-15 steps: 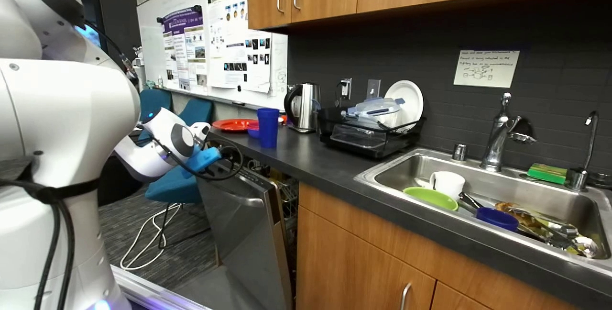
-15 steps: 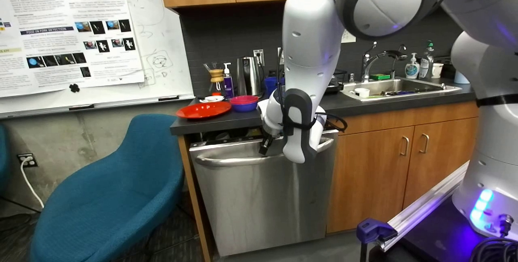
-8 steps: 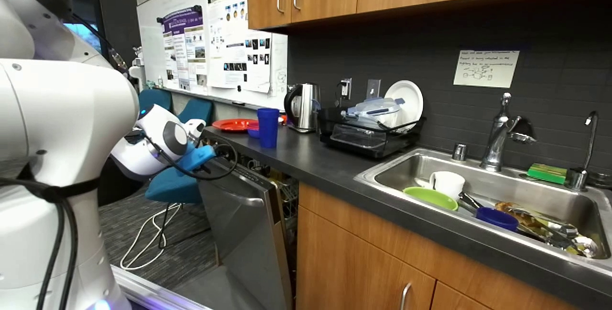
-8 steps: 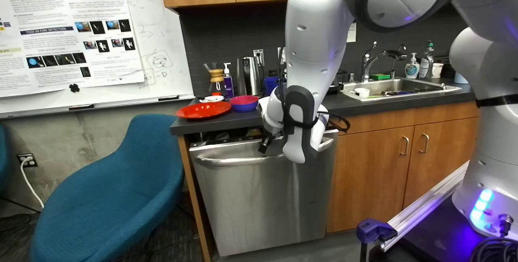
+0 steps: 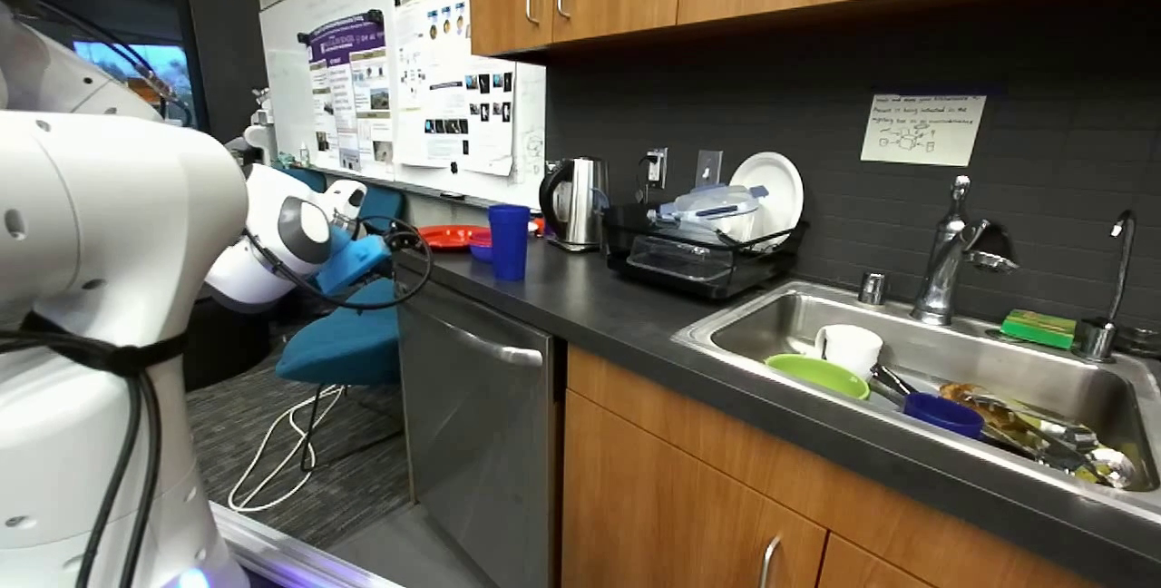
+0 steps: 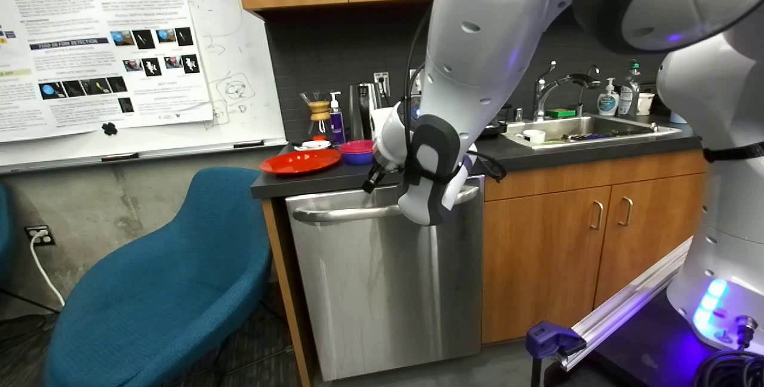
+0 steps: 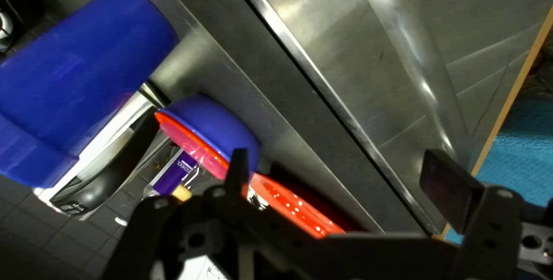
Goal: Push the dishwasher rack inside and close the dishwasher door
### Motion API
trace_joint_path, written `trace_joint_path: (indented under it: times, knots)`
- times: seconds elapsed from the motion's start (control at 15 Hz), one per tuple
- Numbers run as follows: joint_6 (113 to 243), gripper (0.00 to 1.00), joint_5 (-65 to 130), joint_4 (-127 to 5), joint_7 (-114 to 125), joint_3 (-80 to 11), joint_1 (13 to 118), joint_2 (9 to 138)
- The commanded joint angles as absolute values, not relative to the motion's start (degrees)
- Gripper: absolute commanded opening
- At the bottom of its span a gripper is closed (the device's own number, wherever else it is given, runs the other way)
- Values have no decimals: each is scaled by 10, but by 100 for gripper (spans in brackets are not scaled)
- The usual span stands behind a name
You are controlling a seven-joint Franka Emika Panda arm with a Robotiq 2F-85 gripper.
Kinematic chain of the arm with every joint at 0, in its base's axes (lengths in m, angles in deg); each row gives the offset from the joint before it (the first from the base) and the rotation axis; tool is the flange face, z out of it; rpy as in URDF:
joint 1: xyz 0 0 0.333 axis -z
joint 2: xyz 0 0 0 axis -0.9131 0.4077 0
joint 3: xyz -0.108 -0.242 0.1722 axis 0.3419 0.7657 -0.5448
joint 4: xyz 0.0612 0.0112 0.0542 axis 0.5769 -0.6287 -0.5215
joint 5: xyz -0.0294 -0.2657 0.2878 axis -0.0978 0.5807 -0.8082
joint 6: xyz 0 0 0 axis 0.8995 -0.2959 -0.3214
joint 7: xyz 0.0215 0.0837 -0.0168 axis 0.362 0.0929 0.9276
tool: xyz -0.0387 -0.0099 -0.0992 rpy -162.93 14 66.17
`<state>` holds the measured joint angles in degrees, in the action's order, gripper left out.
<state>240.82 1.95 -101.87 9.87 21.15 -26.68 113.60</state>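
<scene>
dishwasher door [image 6: 385,282] closed beneath countertop [image 6: 327,181] | jaws before door's top edge | red plate [image 6: 300,162] beside stacked bowls [image 6: 357,156]

- Research poster [image 6: 98,61] on the whiteboard [image 6: 242,46], exterior view: a dark banner [image 6: 70,45] carried pale capitals, of which "FOOD" and "FORK DETECTION" were legible; the short word between them was unclear, and the body text was too small to read.
- Purple-headed poster [image 5: 352,93], exterior view: lettering crossed its header but was too small to make out.
- Handwritten note [image 5: 922,130] on the dark backsplash [image 5: 771,107], exterior view: lines of script stood above a sketch; "is being" could be made out, the rest only doubtfully.
- Pump bottle [image 7: 166,179], wrist view: its purple label [image 7: 176,172] bore "SCHOOL" in white capitals.
- Electric kettle [image 7: 114,170], wrist view: small pale lettering marked its black part, illegibly.
</scene>
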Motion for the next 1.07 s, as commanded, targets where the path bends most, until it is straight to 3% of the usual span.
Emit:
trace_joint_path:
  times: [0.0,0.4,1.0]
  knots:
    - [2410,100,23,-1045,81,230,-294,1149]
    - [2394,100,148,-1148,137,184,-239,989]
    - [2377,100,435,-1306,121,277,-232,771]
